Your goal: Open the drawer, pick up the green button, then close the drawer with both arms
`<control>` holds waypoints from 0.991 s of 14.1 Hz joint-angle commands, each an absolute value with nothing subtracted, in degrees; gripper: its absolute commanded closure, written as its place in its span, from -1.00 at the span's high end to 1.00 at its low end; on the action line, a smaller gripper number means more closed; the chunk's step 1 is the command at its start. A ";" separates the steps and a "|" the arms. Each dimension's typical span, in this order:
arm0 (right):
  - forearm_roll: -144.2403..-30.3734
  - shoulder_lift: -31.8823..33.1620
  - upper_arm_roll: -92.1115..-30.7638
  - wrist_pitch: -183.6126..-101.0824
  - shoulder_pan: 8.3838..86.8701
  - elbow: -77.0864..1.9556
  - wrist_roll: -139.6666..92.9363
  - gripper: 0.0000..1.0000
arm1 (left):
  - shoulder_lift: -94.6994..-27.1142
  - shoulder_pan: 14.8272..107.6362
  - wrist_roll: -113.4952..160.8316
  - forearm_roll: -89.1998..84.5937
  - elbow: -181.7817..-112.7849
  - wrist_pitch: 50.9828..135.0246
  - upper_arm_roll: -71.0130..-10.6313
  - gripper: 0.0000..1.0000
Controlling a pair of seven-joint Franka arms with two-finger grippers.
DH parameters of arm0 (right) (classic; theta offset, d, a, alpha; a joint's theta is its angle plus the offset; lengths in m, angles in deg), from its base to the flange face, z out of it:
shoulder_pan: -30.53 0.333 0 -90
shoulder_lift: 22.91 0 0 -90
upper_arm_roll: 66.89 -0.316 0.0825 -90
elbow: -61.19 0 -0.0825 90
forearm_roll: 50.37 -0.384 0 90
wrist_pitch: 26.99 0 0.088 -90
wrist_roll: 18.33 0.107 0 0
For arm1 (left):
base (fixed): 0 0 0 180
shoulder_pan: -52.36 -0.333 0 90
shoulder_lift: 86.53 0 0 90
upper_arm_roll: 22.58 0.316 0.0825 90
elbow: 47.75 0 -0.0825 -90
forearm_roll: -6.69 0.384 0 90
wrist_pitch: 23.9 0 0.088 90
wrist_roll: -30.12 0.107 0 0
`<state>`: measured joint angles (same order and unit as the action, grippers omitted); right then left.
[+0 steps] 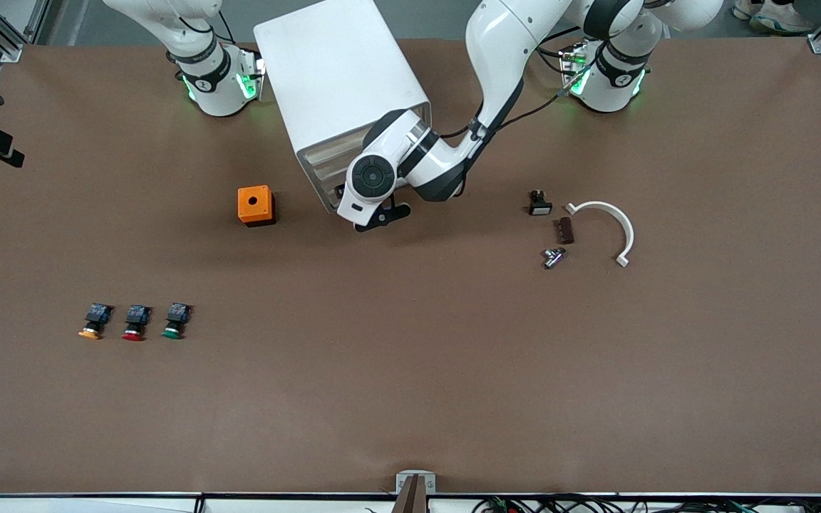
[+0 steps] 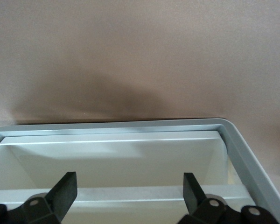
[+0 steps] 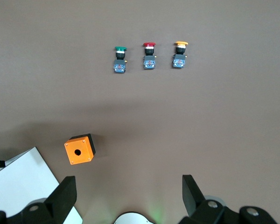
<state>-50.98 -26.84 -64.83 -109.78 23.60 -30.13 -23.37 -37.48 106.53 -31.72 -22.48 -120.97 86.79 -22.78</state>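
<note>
White drawer cabinet [image 1: 343, 85] sits at the table's 12 o'clock with the left gripper [image 2: 129, 192] spread wide at its drawer front, right gripper [image 3: 129, 195] released and waiting high over the table, green button [image 1: 175, 320] down at 8 o'clock beside the red button [image 1: 135, 322].

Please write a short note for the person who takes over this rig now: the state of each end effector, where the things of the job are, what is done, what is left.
Left end effector: open, at the front of the white drawer cabinet, holding nothing.
Right end effector: open, empty, up over the left side of the table; that arm waits.
Green button: on the table in a row with the red button and the orange button, nearer to the front camera than the orange box.
Done: left arm has reached the drawer.
Left: open the drawer, take the green button, close the drawer.
</note>
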 commanded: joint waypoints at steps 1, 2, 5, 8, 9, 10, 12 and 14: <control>-51.08 -31.95 -64.78 -113.11 24.20 -36.88 -23.87 1.00 | -38.63 105.89 -31.84 -23.19 -121.14 87.11 -22.32 1.00; -51.08 -33.01 -64.69 -113.82 24.55 -38.37 -23.96 1.00 | -38.80 105.01 -31.84 -23.11 -120.96 87.11 -22.32 1.00; -50.99 -33.81 -64.69 -114.88 25.34 -39.27 -24.13 1.00 | -40.99 101.76 -31.84 -22.67 -120.96 87.11 -22.23 1.00; -50.99 -33.81 -64.69 -115.58 25.61 -39.27 -24.13 1.00 | -43.10 97.81 -31.93 -22.67 -120.96 86.94 -22.06 1.00; -50.99 -33.81 -64.69 -115.58 25.61 -39.27 -24.22 1.00 | -43.63 96.23 -31.93 -22.49 -120.96 86.76 -22.06 1.00; -50.99 -33.81 -64.69 -115.58 25.61 -39.35 -24.31 1.00 | -43.99 94.82 -31.93 -21.45 -120.96 86.76 -22.06 1.00; -50.90 -33.81 -64.69 -115.67 25.52 -39.27 -25.09 1.00 | -44.08 91.40 -31.93 -17.24 -120.96 86.76 -22.14 1.00; -50.99 -33.81 -64.51 -116.11 25.43 -39.27 -25.45 1.00 | -44.60 88.50 -31.93 -14.25 -120.96 86.76 -22.14 1.00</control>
<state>-50.98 -32.39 -64.84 -115.14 25.31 -37.80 -24.35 -43.05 90.70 -31.72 -17.03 -119.86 87.06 -21.73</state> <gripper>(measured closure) 0.000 0.000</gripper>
